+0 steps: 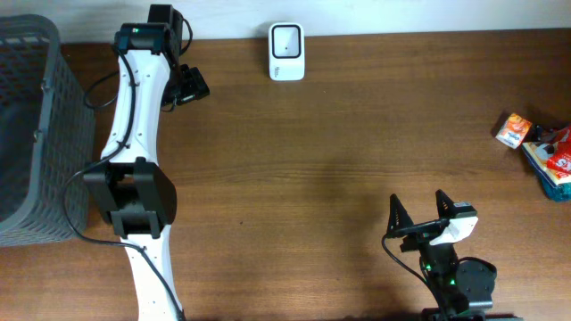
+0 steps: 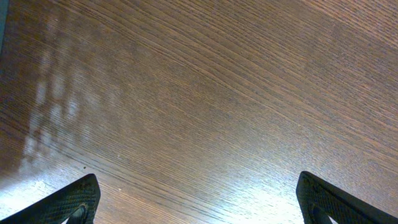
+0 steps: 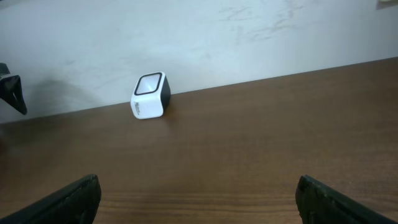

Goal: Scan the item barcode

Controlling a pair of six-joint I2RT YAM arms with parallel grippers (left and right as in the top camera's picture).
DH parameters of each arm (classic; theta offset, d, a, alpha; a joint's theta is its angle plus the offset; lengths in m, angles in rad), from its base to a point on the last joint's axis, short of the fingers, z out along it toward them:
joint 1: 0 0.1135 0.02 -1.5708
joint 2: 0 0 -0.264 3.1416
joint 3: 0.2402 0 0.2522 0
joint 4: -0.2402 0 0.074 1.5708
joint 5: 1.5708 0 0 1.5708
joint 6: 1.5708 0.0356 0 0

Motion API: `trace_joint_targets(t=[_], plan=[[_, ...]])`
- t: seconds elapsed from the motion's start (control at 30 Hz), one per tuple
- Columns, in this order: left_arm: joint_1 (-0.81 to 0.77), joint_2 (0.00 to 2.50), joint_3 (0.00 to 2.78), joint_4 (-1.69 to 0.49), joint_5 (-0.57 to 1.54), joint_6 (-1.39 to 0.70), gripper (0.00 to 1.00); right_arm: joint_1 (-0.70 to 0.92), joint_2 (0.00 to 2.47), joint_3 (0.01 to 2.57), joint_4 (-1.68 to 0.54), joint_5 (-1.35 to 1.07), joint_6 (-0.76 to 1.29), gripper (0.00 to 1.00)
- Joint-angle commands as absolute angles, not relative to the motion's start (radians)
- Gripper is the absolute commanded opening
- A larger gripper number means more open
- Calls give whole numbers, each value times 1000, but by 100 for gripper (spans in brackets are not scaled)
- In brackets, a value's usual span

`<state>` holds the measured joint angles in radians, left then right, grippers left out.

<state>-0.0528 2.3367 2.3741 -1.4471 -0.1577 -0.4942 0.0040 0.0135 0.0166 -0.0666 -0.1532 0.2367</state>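
Observation:
A white barcode scanner (image 1: 286, 51) with a dark window stands at the table's far edge; the right wrist view shows the scanner (image 3: 150, 95) against the wall. The items lie at the far right: a small orange packet (image 1: 513, 130) and a blue and red package (image 1: 553, 160). My left gripper (image 1: 193, 86) hovers at the back left, left of the scanner. In its wrist view the left gripper (image 2: 199, 202) is open over bare wood. My right gripper (image 1: 419, 209) sits near the front edge, open and empty, well short of the items. From its own wrist camera, the right gripper (image 3: 202, 199) faces the scanner.
A grey mesh basket (image 1: 36, 134) fills the left edge of the table. The left arm's white links and cables (image 1: 134, 178) run from the front up the left side. A pale wall (image 3: 249, 37) rises behind the scanner.

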Motion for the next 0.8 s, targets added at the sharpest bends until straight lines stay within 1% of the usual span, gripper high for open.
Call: trace_joint_targets(t=[0.0, 0.23, 0.3, 0.37, 0.4, 0.43, 0.5, 0.6, 0.67, 0.7, 0.77], plan=[[-49, 2323, 2383, -1446, -165, -493, 99, 12, 3, 6, -66, -134, 241, 99], [-49, 2323, 2383, -1446, -166, -492, 99, 12, 3, 6, -66, -134, 241, 99], [-49, 2320, 2383, -1481, -166, -492, 99, 12, 3, 6, -66, -134, 242, 99], [-50, 2259, 2372, -1494, -179, -514, 99, 12, 3, 6, -66, -134, 242, 99], [-56, 2200, 2327, -1449, -181, -522, 99, 12, 3, 6, -66, -134, 241, 99], [-57, 2136, 2257, -1401, -181, -522, 99, 12, 3, 6, -66, -134, 241, 99], [-58, 1930, 1950, -1229, -180, -461, 99, 12, 3, 6, -66, -134, 241, 99], [-58, 1633, 1507, -1015, -178, -312, 99, 12, 3, 6, -66, -134, 241, 99], [-58, 1462, 1255, -839, -107, -193, 99, 12, 3, 6, -66, -134, 241, 99], [-58, 1341, 1084, -700, -19, -120, 99, 12, 3, 6, -66, -134, 241, 99], [-58, 1129, 817, -505, 85, -58, 99, 12, 3, 6, -66, -134, 241, 99]])
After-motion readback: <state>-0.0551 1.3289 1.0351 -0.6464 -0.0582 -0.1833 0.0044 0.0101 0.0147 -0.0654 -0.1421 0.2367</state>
